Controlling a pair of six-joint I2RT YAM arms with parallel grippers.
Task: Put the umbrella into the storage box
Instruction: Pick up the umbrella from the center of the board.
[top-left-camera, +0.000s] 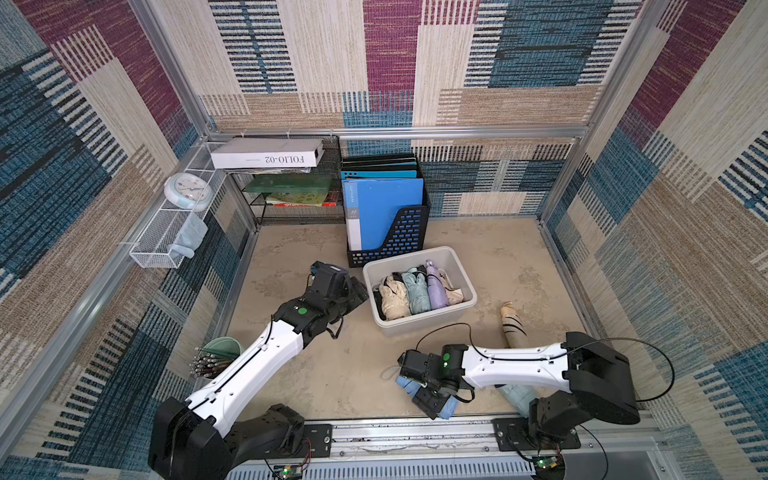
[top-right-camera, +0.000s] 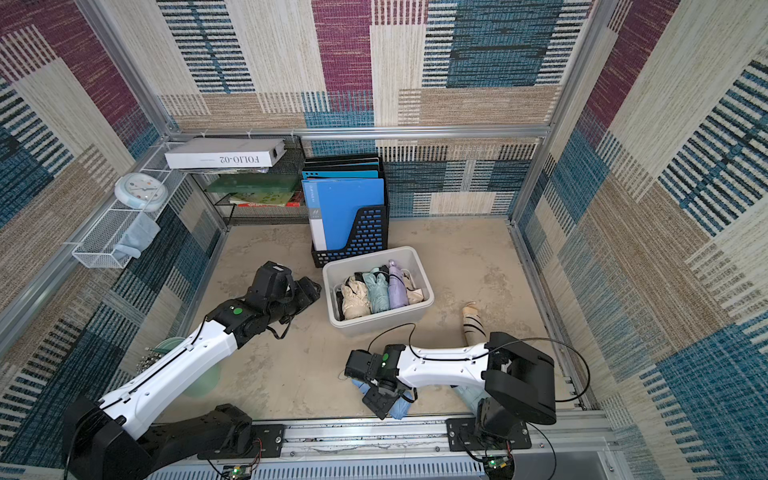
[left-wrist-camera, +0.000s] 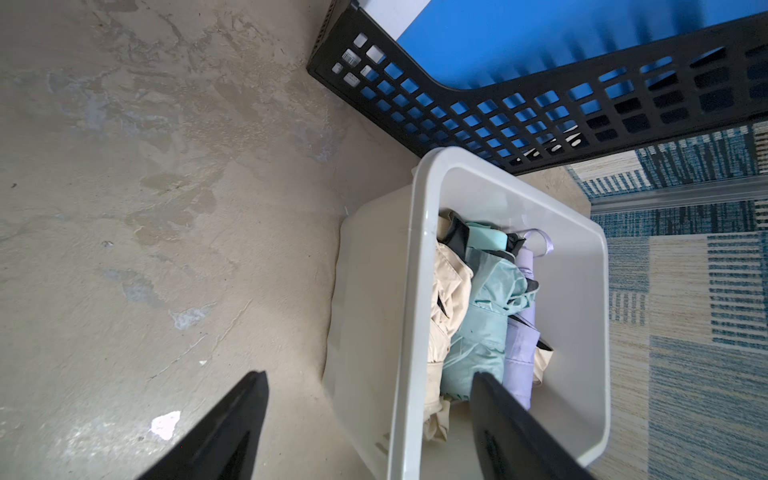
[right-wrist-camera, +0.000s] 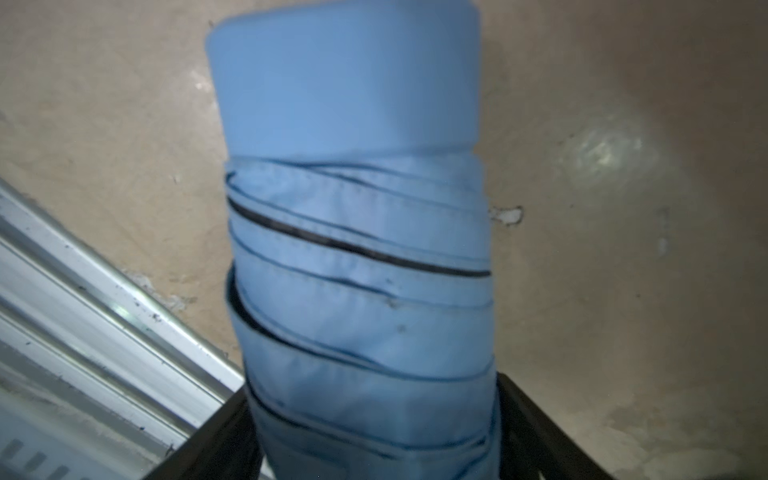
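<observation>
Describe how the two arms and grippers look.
The left arm and right arm have white links between black joints, a thin black cable alongside, and a green dot near each wrist. The left gripper and right gripper have black tapered fingers.

One storage box (top-left-camera: 419, 325) sits mid-frame in both top views. Three folded umbrellas show clearly inside it: one cream umbrella (top-left-camera: 392, 301), one mint umbrella (top-left-camera: 417, 291) and one lavender umbrella (top-left-camera: 435, 286). A beige scrap (top-left-camera: 455, 296) at its right wall may be a fourth; that cannot be told.

Three more lie on the tabletop (top-left-camera: 332, 374): one blue umbrella (top-left-camera: 404, 384) at lower middle, one tan striped umbrella (top-left-camera: 513, 326) right of centre and one pale green umbrella (top-left-camera: 517, 397) at lower right.

There is one black file holder (top-left-camera: 409, 237); its folders (top-left-camera: 382, 208) are too overlapped to count. At upper left, one wire basket (top-left-camera: 158, 245) holds one clock (top-left-camera: 188, 191) and one cloth (top-left-camera: 189, 237). There is also one white box (top-left-camera: 266, 153) and one green cup (top-left-camera: 226, 347).
</observation>
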